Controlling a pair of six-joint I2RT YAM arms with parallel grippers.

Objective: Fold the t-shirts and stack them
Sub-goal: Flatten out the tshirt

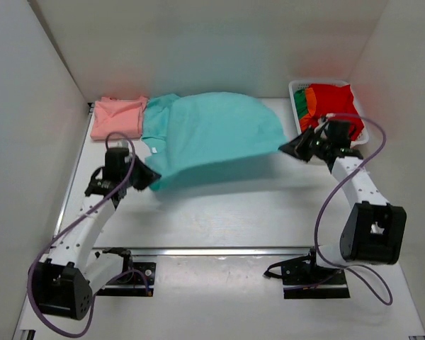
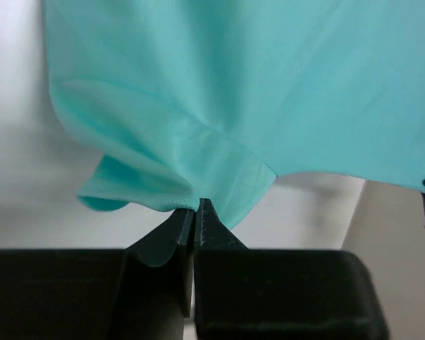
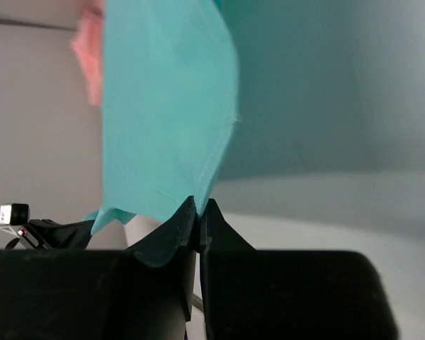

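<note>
T-shirt [image 1: 212,134], teal, long axis left-right

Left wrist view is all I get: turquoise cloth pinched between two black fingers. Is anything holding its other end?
Observer: Yes. The right hand is shut on the opposite corner of the teal t-shirt, so the shirt hangs stretched between it and the left hand.
Visitor: Any other clothes around?
Observer: A salmon pink t-shirt lies folded at the back left of the table, right beside the teal one.
Visitor: Is that all?
Observer: No, a red t-shirt sits crumpled in a white basket at the back right.
</note>
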